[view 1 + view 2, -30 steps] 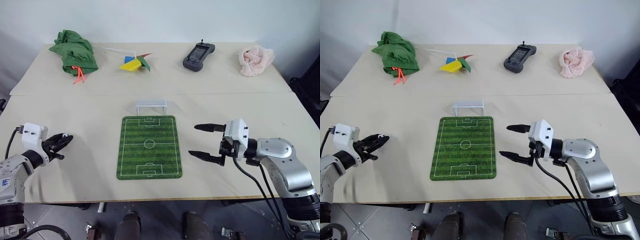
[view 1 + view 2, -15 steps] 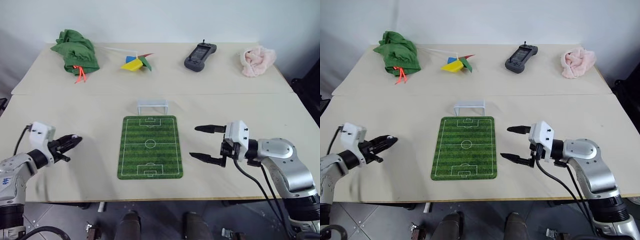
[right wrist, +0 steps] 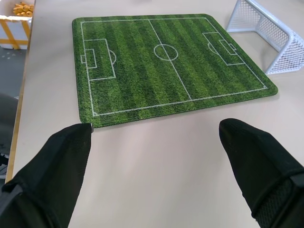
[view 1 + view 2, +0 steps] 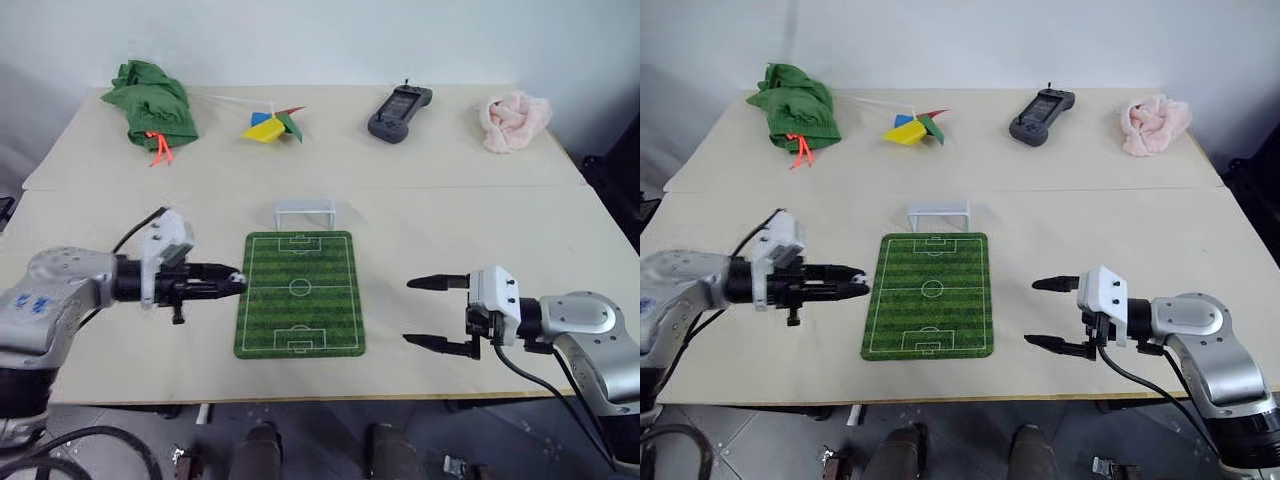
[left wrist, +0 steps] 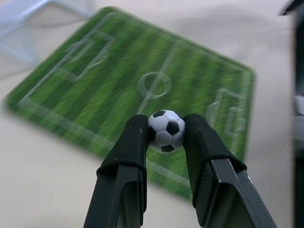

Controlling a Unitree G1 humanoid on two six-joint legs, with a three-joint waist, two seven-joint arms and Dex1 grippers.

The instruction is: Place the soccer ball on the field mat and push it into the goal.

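Observation:
The soccer ball, tiny and white with black patches, sits pinched between the black fingertips of my left gripper, which is shut on it. That gripper points sideways and hovers at the left edge of the field mat, a green striped mat with white pitch lines in the middle of the table. The goal, a small white frame, stands just past the mat's far end. My right gripper is open and holds nothing, a short way off the mat's right edge near its front corner.
Along the table's far edge lie a green cloth, a coloured paper pinwheel, a black handheld controller and a pink towel. A seam runs across the table behind the goal.
My left gripper has swung right from the table's left side to the mat's left edge, carrying the ball. My right gripper has drawn slightly back and away from the mat.

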